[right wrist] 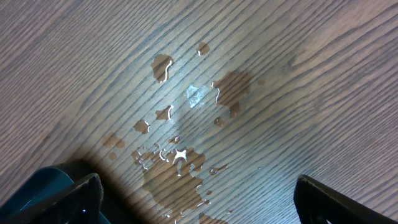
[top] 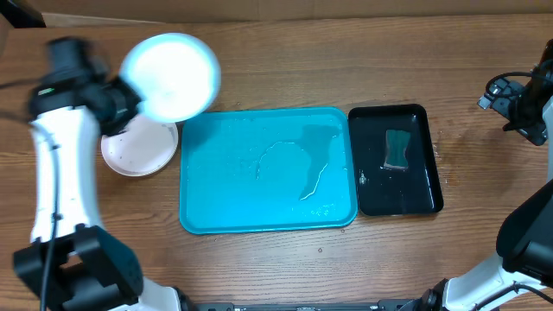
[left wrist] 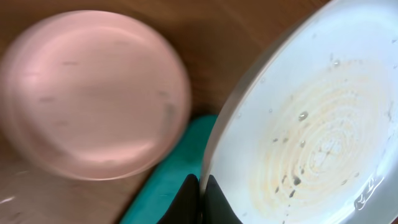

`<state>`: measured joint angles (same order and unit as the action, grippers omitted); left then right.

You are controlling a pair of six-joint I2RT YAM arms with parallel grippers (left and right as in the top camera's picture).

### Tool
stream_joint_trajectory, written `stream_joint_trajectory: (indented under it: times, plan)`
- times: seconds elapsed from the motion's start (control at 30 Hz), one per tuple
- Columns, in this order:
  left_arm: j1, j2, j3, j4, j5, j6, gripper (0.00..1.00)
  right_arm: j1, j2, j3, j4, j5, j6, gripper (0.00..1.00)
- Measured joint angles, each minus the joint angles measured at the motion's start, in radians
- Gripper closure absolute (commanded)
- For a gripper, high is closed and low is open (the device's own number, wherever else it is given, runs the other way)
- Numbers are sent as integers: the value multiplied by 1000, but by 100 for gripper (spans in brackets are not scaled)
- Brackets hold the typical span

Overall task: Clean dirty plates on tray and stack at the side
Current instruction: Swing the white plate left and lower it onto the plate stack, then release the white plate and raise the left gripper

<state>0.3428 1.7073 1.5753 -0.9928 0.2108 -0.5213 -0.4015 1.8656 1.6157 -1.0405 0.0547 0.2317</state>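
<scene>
Widest of all is the wooden surface (top: 276, 52), running under everything. In the middle of it sits the tray (top: 216, 199), turquoise and flat, with no plate on it, just a thin puddle of water (top: 302, 168) glinting across its right half. Just beside its right rim is the smaller black tray (top: 423, 194), glossy and wet.

Now the plates. I have the light blue plate (top: 170, 76) in my left gripper (left wrist: 200, 186), which is clamped on the rim at its near edge. The plate is off the surface, up past the tray's far left corner. My left wrist camera shows its face tilted toward me, with brownish rings and small dark specks on it. Below it, on the surface just left of the tray, lies the white plate (top: 138, 149). From my wrist it looks pinkish and blurred, and the held plate overlaps its far edge in the overhead view. I cannot tell whether anything lies under it.

In the black tray rests a dark green sponge (top: 397, 149), toward the far end.

My right gripper (right wrist: 199, 186) hangs over bare wood off to the right, fingers wide apart and holding nothing. Under it are small water drops (right wrist: 180, 155) scattered across the grain.
</scene>
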Motion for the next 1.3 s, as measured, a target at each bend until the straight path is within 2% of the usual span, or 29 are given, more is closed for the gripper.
stream_joint_trajectory:
  times: [0.17, 0.3, 0.53, 0.93, 1.3]
  plan:
    - [240, 0, 0, -55, 6, 13, 96, 0, 0, 0, 0, 0, 0, 0]
    - [339, 0, 0, -78, 6, 40, 96, 0, 0, 0, 0, 0, 0, 0]
    - [338, 0, -46, -79, 15, 87, 96, 0, 0, 0, 0, 0, 1, 0]
    - [338, 0, -258, 65, 13, 87, 96, 0, 0, 0, 0, 0, 0, 0]
    - [338, 0, -273, 100, 13, 89, 96, 0, 0, 0, 0, 0, 0, 0]
